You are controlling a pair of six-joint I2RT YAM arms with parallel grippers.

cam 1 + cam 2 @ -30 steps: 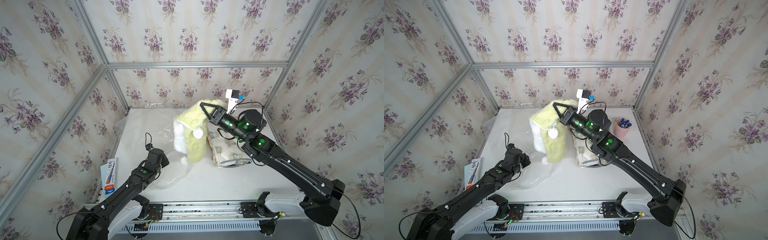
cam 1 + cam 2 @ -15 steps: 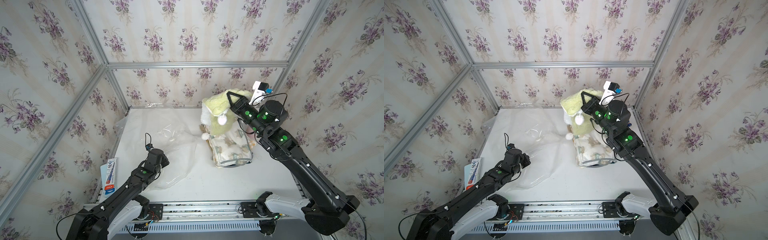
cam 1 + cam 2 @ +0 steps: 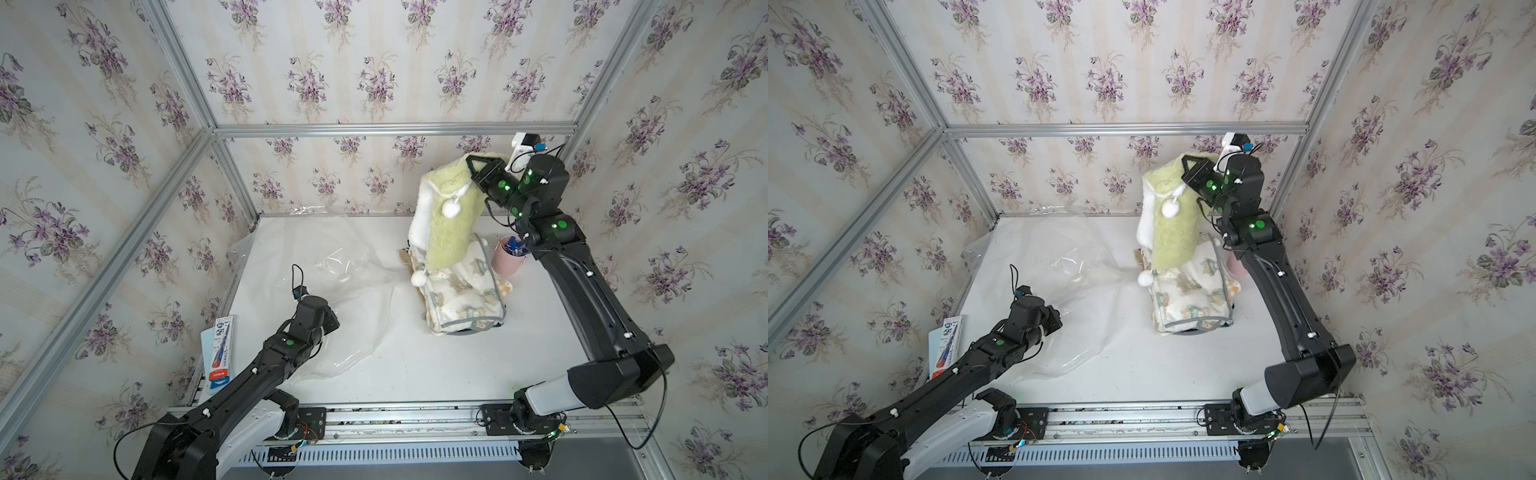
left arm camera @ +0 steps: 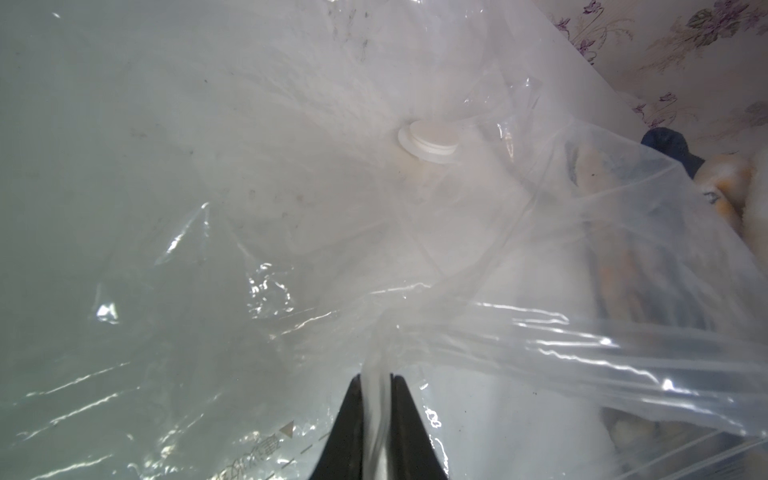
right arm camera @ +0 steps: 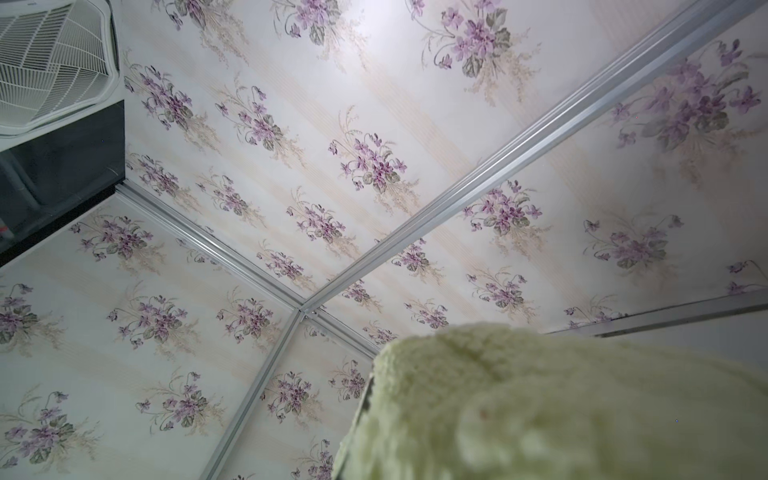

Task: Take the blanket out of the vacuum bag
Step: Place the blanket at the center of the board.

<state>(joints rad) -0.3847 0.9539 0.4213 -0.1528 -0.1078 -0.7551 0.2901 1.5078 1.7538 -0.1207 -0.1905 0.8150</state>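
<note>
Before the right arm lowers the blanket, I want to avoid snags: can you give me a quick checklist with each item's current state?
1. Out of the bag: ok; the green blanket hangs wholly outside the clear bag.
2. Grip on it: ok; the right gripper is shut on its top edge.
3. Bag held: ok; the left gripper fingers pinch a plastic fold.
4. Landing spot free: not ok; a folded patterned cloth lies under the blanket's lower end.
5. Arm clearance: cannot tell; the pink cup stands close beside the right arm.
</note>
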